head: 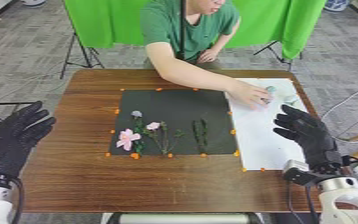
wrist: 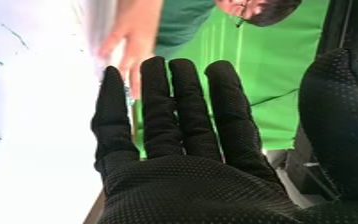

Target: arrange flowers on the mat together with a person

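While pink flowers (head: 127, 139) and green stems (head: 202, 136) lie on the black mat (head: 171, 107), a person's hand (head: 249, 95) is at the white sheet (head: 269, 145). Left hand (head: 14, 137), left of the mat, is slightly open, and right hand (head: 310, 135), near the sheet, is wide, fingers extended; both are empty.

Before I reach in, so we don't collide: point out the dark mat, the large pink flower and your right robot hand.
Dark mat (head: 174, 106): head view, bare part.
Large pink flower (head: 127, 139): head view, petals.
Right robot hand (wrist: 193, 190): right wrist view, palm.
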You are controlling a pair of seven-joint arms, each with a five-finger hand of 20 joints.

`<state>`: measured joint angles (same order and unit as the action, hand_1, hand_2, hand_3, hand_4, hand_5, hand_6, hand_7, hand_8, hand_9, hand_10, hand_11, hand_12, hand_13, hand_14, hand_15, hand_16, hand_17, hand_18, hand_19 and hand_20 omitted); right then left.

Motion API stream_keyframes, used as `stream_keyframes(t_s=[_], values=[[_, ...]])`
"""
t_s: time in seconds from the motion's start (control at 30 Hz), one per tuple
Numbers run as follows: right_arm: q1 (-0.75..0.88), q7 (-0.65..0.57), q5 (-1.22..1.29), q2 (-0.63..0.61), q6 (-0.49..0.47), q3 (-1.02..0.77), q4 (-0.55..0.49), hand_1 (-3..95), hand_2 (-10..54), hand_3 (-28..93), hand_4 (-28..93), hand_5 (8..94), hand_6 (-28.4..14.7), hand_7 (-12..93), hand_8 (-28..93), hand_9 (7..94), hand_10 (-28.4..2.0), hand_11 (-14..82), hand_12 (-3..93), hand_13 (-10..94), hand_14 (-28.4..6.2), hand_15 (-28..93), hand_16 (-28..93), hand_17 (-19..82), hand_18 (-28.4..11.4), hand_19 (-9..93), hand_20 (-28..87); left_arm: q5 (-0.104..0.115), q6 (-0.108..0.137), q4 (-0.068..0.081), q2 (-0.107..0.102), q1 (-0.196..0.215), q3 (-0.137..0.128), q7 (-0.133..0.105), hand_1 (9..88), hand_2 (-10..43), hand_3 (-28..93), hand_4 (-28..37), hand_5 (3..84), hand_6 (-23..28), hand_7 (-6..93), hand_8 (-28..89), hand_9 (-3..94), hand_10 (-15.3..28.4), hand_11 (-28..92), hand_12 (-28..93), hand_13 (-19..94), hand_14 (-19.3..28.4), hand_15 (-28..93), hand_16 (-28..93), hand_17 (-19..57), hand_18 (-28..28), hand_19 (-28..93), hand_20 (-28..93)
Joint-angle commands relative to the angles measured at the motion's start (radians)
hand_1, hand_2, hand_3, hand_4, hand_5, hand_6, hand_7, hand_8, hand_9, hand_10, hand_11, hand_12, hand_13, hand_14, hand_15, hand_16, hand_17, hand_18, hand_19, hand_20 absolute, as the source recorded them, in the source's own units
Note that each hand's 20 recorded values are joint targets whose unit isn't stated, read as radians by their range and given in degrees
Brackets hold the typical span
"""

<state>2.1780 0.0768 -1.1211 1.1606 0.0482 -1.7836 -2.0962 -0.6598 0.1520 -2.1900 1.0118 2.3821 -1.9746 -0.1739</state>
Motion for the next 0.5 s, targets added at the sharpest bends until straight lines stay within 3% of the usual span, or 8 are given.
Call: stream_keyframes(t_s=[0.03, 0.5], values=[[-0.003, -0.004, -0.009, 0.0, 0.015, 0.009, 0.0, 21.0, -2.0, 88, -23, 42.3, -3.9, 17, -11, 41.7, -14.5, 15.3, 23.0, 33, -11.7, 24, 27, 9, -20.5, 45, 27, -0.001, 0.001, 0.001, 0.003, 0.016, 0.002, 0.007, 28.8, 1.5, 67, -20.4, 38.3, 4.2, 20.8, -8, 33.8, 13.3, 23, 19, 29, 16.0, 33, 1, -5.5, 21.0, 43, 14], [-0.011, -0.012, -0.014, -0.001, 0.008, 0.016, 0.001, 21.3, -1.8, 88, -23, 42.5, -3.9, 18, -11, 42.0, -14.7, 15.5, 22.9, 33, -11.7, 24, 27, 9, -20.6, 45, 27, -0.001, 0.002, 0.0, 0.005, 0.019, -0.002, 0.009, 28.8, 1.4, 68, -20.4, 38.2, 4.2, 20.8, -9, 33.8, 13.4, 23, 18, 29, 16.1, 33, 1, -5.5, 21.1, 43, 14]])
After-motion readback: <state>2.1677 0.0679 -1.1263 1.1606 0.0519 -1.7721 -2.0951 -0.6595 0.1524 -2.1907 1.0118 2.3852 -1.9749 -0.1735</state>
